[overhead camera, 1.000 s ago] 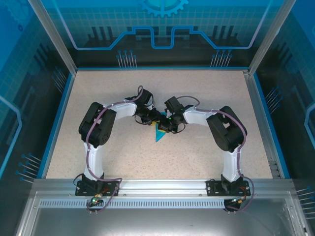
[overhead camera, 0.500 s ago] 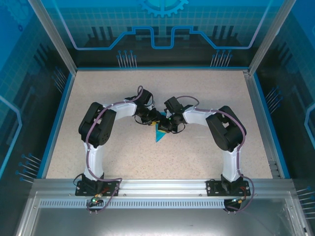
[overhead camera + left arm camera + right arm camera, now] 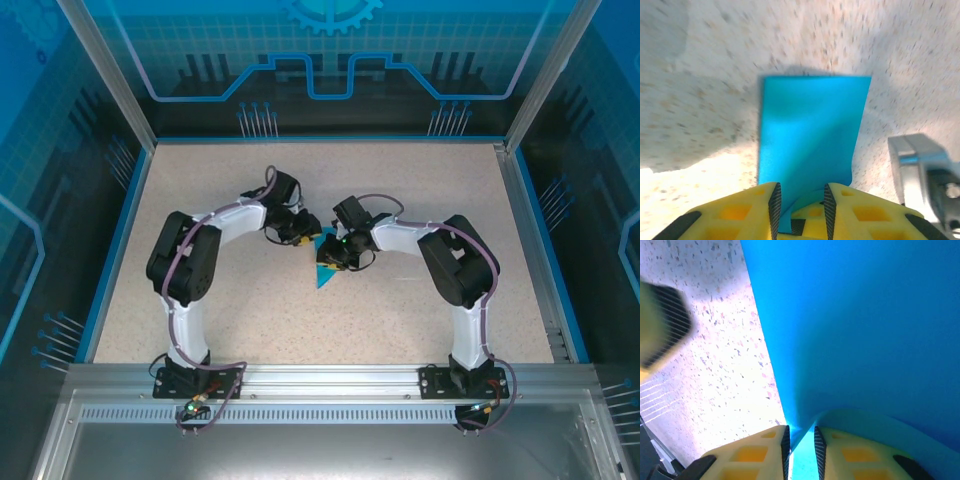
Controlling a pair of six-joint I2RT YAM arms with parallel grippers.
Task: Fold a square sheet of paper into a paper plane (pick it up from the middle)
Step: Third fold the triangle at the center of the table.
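The turquoise paper plane (image 3: 324, 272) lies mid-table, a folded dart with its point toward the arms. My left gripper (image 3: 302, 236) is at its back left and my right gripper (image 3: 332, 256) is over its middle. In the left wrist view the folded paper (image 3: 810, 130) runs between the yellow fingers (image 3: 730, 215) of the left gripper (image 3: 800, 197), resting against the left pad, with the jaws apart. The right gripper (image 3: 801, 437) stands slightly open around a raised fold of the paper (image 3: 865, 330).
The speckled table (image 3: 250, 310) is ringed by a blue rim and clear walls (image 3: 120, 120). Part of the right gripper's metal body (image 3: 925, 170) shows beside the paper. A blurred left finger (image 3: 660, 325) sits close at the upper left.
The right gripper's jaws have parted from shut. The left arm has swung back and to the left, drawing its gripper a little away. The paper stays in place.
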